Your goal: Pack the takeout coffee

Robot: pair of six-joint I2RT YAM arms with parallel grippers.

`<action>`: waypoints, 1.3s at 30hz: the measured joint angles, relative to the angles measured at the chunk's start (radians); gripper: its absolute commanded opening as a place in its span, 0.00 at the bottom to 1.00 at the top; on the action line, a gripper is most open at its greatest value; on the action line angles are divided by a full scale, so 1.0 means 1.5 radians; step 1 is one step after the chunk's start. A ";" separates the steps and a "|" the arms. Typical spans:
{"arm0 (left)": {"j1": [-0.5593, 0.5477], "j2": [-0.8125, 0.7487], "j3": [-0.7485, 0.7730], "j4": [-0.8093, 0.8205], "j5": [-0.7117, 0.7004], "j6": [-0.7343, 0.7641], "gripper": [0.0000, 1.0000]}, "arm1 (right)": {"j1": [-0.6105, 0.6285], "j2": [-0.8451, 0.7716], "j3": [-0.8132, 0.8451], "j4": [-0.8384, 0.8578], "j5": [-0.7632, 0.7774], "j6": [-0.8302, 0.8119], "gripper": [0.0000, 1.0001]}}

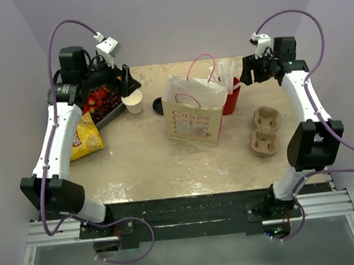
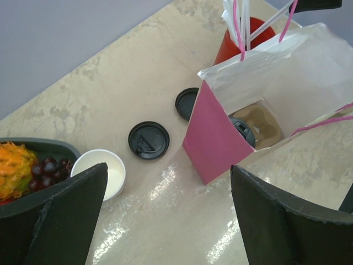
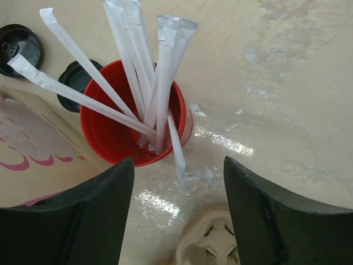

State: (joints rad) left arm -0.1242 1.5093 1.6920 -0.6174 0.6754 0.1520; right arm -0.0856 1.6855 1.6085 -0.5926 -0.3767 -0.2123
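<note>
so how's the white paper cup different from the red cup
The white paper cup is white and looks empty; the red cup is red and full of wrapped straws. The white paper cup stands by the fruit tray, left of the bag; the red cup sits behind the bag's right side. Both stand upright without lids.
</note>
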 measured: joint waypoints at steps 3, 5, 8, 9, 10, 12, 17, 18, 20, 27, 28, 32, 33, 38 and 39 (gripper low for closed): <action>0.000 0.017 0.004 -0.013 -0.010 0.018 0.96 | -0.001 0.019 -0.005 0.006 -0.025 0.007 0.55; 0.000 0.028 0.010 -0.023 -0.016 0.027 0.96 | -0.003 0.031 -0.005 0.007 -0.041 0.012 0.54; 0.000 0.042 0.013 -0.030 -0.020 0.034 0.96 | -0.005 0.040 -0.005 0.007 -0.053 0.024 0.47; 0.000 0.045 0.014 -0.031 -0.020 0.034 0.96 | -0.005 0.040 -0.005 0.007 -0.056 0.027 0.38; 0.000 0.048 0.014 -0.031 -0.020 0.034 0.96 | -0.005 0.040 -0.005 0.008 -0.059 0.033 0.34; 0.000 0.051 0.015 -0.031 -0.020 0.034 0.96 | -0.005 0.039 -0.005 0.012 -0.061 0.041 0.26; 0.000 0.057 0.023 -0.030 -0.020 0.034 0.96 | -0.005 0.039 -0.005 0.024 -0.059 0.057 0.08; 0.000 0.057 0.024 -0.030 -0.020 0.034 0.96 | -0.005 0.039 -0.005 0.025 -0.058 0.060 0.04; 0.000 0.057 0.026 -0.029 -0.020 0.034 0.96 | -0.005 0.038 -0.005 0.026 -0.057 0.062 0.03; 0.000 0.057 0.027 -0.028 -0.014 0.033 0.96 | -0.005 0.002 0.009 0.006 -0.039 0.055 0.00; 0.000 0.057 0.027 -0.028 -0.011 0.033 0.96 | -0.005 -0.009 0.020 -0.001 -0.036 0.054 0.00; 0.000 0.057 0.027 -0.023 0.003 0.028 0.96 | -0.005 -0.072 0.074 -0.030 -0.020 0.049 0.00; 0.000 0.056 0.027 -0.023 0.007 0.027 0.96 | -0.005 -0.094 0.085 -0.032 -0.017 0.048 0.00; 0.000 0.039 0.022 -0.019 0.024 0.015 0.96 | -0.005 -0.220 0.096 -0.028 -0.012 0.046 0.00; 0.000 0.031 0.018 -0.018 0.027 0.012 0.96 | -0.005 -0.247 0.096 -0.027 -0.016 0.046 0.00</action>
State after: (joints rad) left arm -0.1242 1.5555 1.7191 -0.6449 0.7162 0.1699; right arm -0.0929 1.3155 1.7523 -0.6331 -0.4011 -0.1436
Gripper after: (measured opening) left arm 0.961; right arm 0.012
